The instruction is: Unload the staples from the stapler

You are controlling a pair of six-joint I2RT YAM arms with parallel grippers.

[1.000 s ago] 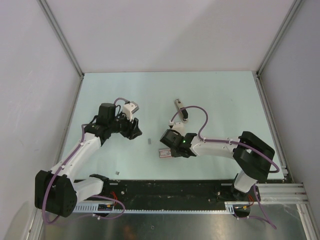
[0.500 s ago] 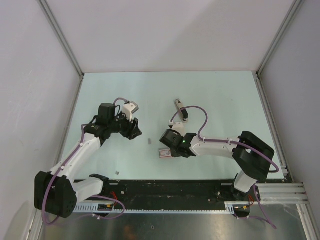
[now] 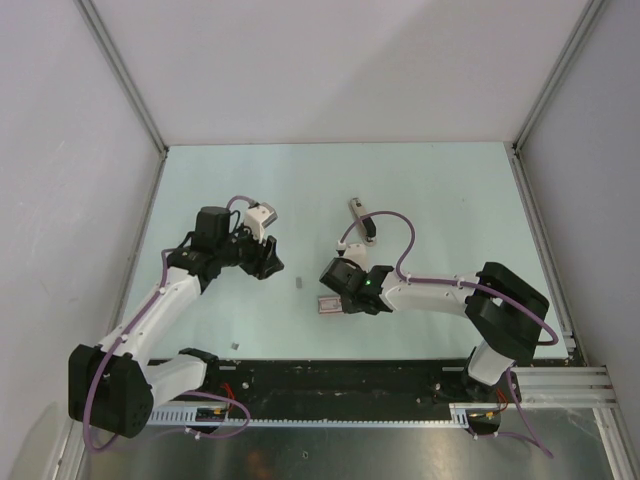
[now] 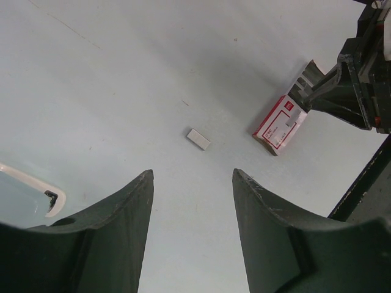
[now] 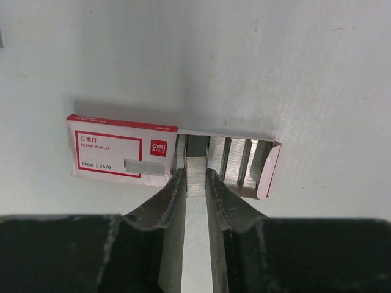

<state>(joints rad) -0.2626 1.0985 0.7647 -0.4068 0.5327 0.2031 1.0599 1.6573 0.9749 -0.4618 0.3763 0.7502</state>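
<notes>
Staples (image 4: 198, 139) lie mid-frame, just beyond the widely spread left gripper (image 4: 192, 174). Right gripper (image 5: 195, 174) pinches a silvery strip (image 5: 195, 163) at the box (image 5: 116, 155).

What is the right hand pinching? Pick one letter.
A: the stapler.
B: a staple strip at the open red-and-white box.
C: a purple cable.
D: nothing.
B: the right wrist view shows the right hand closed on a silvery staple strip at the tray of the open red-and-white box.

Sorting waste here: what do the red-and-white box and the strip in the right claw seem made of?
The box: likely thin card, matte, with printed faces and folded flaps. The staple strip: likely steel, bright silver, finely ribbed sheen.
</notes>
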